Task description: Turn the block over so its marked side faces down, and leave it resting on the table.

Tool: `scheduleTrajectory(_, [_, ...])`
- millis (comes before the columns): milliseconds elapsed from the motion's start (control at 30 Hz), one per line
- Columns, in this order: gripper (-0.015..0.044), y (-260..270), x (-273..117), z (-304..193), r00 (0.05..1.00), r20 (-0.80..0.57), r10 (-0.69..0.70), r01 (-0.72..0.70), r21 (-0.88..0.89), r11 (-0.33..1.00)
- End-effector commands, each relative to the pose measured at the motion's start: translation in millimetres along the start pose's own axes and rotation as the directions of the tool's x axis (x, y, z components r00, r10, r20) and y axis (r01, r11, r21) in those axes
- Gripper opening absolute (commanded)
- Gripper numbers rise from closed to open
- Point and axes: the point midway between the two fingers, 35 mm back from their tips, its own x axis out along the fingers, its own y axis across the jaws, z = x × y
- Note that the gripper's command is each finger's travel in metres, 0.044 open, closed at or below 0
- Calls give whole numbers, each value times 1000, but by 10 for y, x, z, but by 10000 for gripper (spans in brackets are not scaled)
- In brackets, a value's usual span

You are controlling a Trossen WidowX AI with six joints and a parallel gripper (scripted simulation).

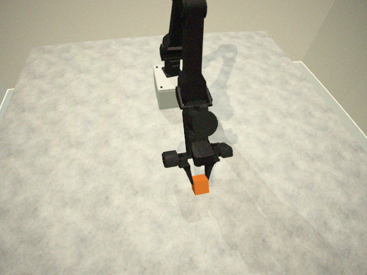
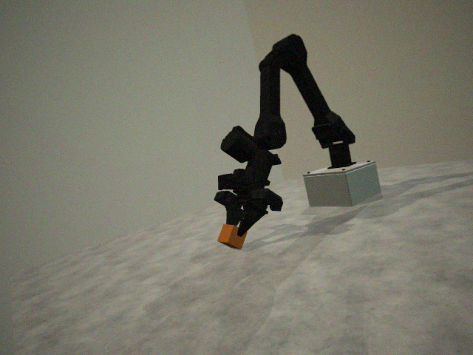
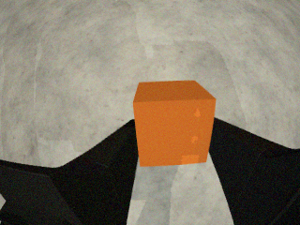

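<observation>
The orange block [image 1: 201, 187] [image 2: 226, 234] [image 3: 164, 117] is a plain cube in the faces that show. No marked side can be made out; the faces against the fingers and the far faces are hidden. Small lighter patches on its near face in the wrist view look like light. My gripper [image 1: 199, 181] [image 2: 235, 230] [image 3: 172, 124] is shut on the block, with one finger on each side. The block is tilted in the exterior view, its lower edge low over the table [image 1: 89, 207] [image 2: 191, 305]. Whether that edge touches the table cannot be told.
The arm's pale box-shaped base [image 1: 168, 99] [image 2: 328, 191] stands on the table behind the gripper. The arm [image 1: 193, 53] [image 2: 270, 92] reaches forward and down from it. Faint shadows of the arm lie on the table.
</observation>
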Motion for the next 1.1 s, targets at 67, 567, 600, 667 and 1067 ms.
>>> scheduleTrajectory(67, [0, -5, 54, -63, 997, 72, -4, 3, 3, 1000])
scheduleTrajectory(567, [0, -3, -21, -162, 957, 289, -4, 3, 4, 1000])
scheduleTrajectory(600, [0, -3, -33, -167, 954, 300, -4, 3, 4, 1000])
scheduleTrajectory(667, [0, -3, -44, -170, 951, 309, -4, 3, 4, 1000])
scheduleTrajectory(1067, [0, -3, -65, -159, 941, 340, -4, 3, 4, 1000])
